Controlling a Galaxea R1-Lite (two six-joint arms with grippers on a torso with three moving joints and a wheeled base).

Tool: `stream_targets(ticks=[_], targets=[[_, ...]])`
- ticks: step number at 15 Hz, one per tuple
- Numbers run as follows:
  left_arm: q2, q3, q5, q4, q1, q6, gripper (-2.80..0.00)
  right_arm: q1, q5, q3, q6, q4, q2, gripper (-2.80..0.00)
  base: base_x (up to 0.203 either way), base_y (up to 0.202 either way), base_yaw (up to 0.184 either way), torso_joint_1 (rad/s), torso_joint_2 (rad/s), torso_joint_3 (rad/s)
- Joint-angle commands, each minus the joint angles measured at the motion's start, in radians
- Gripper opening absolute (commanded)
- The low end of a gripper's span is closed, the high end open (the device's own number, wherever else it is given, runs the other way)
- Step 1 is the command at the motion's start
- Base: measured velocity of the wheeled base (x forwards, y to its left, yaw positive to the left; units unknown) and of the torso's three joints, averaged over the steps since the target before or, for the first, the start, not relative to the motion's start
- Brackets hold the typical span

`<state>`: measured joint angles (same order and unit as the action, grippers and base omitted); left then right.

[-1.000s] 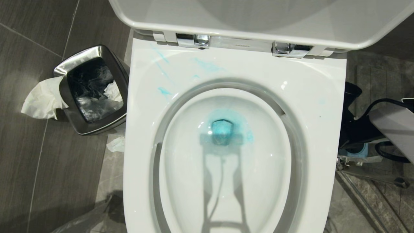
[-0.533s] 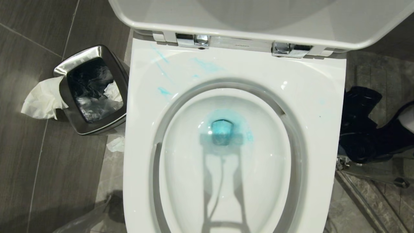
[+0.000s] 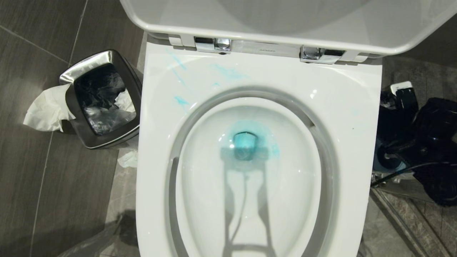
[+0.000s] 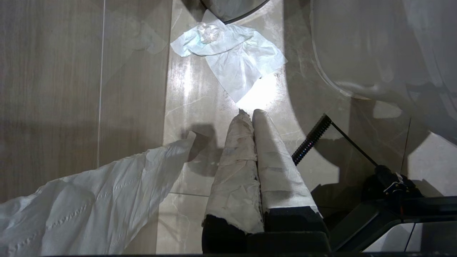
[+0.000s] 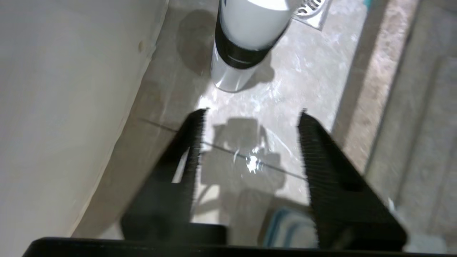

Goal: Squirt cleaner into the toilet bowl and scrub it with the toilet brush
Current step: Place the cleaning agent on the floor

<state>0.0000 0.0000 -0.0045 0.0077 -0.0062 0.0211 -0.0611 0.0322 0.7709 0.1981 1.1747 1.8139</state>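
Observation:
The toilet bowl (image 3: 342, 107) fills the head view, seat and lid up. Turquoise cleaner (image 3: 246, 141) tints the water at the drain, and pale streaks of it (image 3: 228, 73) lie on the back rim. The toilet brush is out of view. My right arm (image 3: 428, 142) hangs low beside the bowl's right side. Its gripper (image 5: 251, 114) is open above the wet floor with nothing between its fingers. A blue-and-grey holder (image 5: 292, 228) sits under it. My left gripper (image 4: 248, 112), wrapped in white tape, is shut and points at the floor left of the bowl.
A steel bin (image 3: 101, 98) with tissue hanging from it stands left of the toilet. Crumpled tissue (image 4: 232, 57) lies on the floor there. A white-and-black cylinder (image 5: 242, 46) stands on the floor ahead of the right gripper, near a floor drain (image 5: 310, 7).
My right arm has swung along the toilet's right side: its white forearm has left the head view and the black wrist now reaches farther back. Bowl, cleaner and bin are unchanged.

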Motion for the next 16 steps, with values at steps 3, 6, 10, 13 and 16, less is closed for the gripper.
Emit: stream_targets(ticks=[3, 6, 10, 13, 16], targets=[[0.002, 0.002, -0.002, 0.0, 0.0, 0.0, -2.8, 0.0, 0.003, -0.099, 0.002, 0.008, -0.08, -2.8, 0.0, 0.0, 0.0, 0.0, 0.0, 0.0], [0.002, 0.002, -0.002, 0.0, 0.0, 0.0, -2.8, 0.0, 0.052, -0.107, 0.001, 0.006, -0.107, -2.8, 0.0, 0.0, 0.0, 0.0, 0.0, 0.0], [0.002, 0.002, -0.002, 0.0, 0.0, 0.0, -2.8, 0.004, 0.062, -0.124, 0.003, 0.002, -0.143, -2.8, 0.0, 0.0, 0.0, 0.0, 0.0, 0.0], [0.002, 0.002, -0.002, 0.0, 0.0, 0.0, -2.8, 0.05, 0.062, -0.123, 0.021, 0.001, -0.175, -2.8, 0.0, 0.0, 0.0, 0.0, 0.0, 0.0], [0.002, 0.002, -0.002, 0.0, 0.0, 0.0, -2.8, 0.08, 0.061, -0.131, 0.032, -0.004, -0.229, -2.8, 0.0, 0.0, 0.0, 0.0, 0.0, 0.0]])
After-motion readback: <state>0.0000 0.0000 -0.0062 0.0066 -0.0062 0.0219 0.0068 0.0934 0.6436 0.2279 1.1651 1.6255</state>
